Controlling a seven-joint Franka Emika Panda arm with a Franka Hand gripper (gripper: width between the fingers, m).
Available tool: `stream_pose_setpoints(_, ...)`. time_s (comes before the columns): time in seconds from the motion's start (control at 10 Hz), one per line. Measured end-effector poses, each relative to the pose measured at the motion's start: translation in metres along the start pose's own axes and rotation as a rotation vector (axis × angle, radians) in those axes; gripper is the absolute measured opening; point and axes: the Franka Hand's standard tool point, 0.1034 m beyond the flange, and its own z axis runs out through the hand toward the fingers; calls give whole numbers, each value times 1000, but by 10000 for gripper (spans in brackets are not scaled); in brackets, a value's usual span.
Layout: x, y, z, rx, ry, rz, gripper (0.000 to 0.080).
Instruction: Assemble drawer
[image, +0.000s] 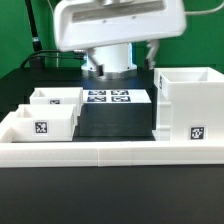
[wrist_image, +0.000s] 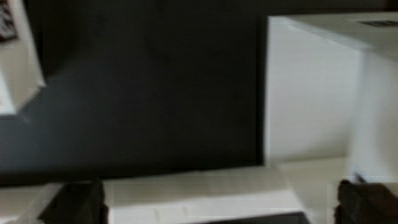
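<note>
The drawer's tall white housing (image: 186, 105) stands open-topped at the exterior view's right, with a square tag on its front. Two small white trays stand at the left, the nearer one (image: 43, 120) tagged and the other (image: 57, 97) behind it. My gripper (image: 113, 55) hangs at the front above the white border wall, apart from all three parts. In the wrist view the dark fingertips (wrist_image: 71, 203) stand wide apart, so the gripper (wrist_image: 217, 206) is open and empty. A blurred white flat surface (wrist_image: 196, 195) lies below it, and the housing (wrist_image: 329, 90) stands beside it.
A low white border wall (image: 100, 152) runs along the front of the black mat (image: 115, 122). A bare strip of mat lies between the trays and the housing. A green backdrop stands behind the arm.
</note>
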Motion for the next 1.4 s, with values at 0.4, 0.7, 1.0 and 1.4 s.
stream_pose_setpoints(0.4,-17,30,12,-20,-10,5,649)
stream_pose_setpoints(0.7,-17,30,13,-21,-10,5,649)
stream_pose_setpoints(1.0,-32,45,24,-33,-71,24,649)
stream_pose_setpoints(1.4,-40,67,43,-66,-69,37,649)
